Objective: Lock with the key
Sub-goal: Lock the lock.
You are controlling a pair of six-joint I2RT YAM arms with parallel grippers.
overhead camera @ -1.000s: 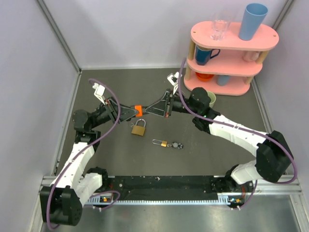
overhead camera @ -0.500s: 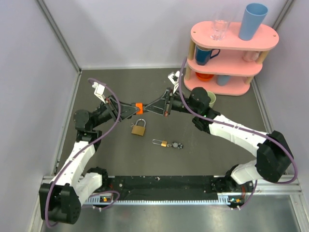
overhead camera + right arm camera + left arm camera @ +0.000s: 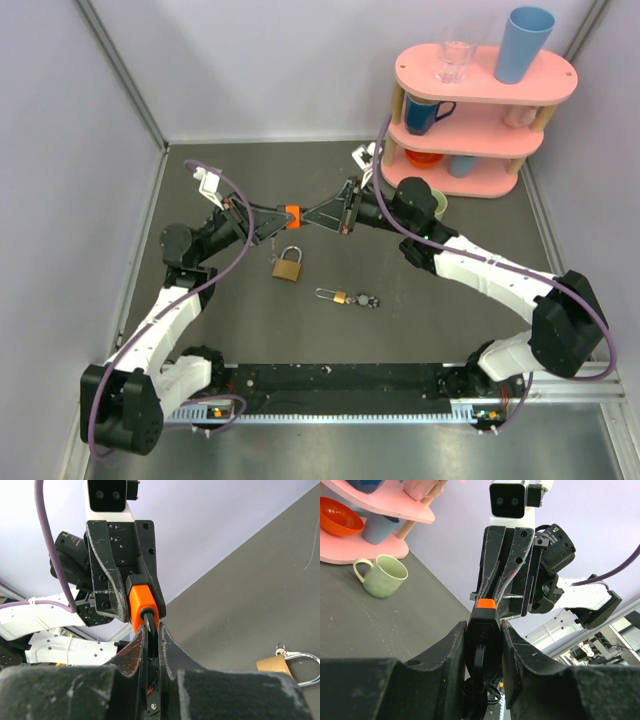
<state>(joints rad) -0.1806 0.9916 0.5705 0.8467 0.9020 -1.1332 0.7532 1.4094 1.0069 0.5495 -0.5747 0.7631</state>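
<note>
Key unseen; left tool (image 3: 484,628) clamps orange-black padlock (image 3: 141,601), right tool (image 3: 150,631) pinches its shackle (image 3: 148,616).

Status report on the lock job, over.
Left gripper shut on orange-and-black padlock, off the table. Right gripper shut at its orange end; key not visible. Padlock and left gripper in the way.

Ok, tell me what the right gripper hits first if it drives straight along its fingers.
The orange-and-black padlock, right at its fingertips and clamped in the left gripper; depth beyond it is unclear.
</note>
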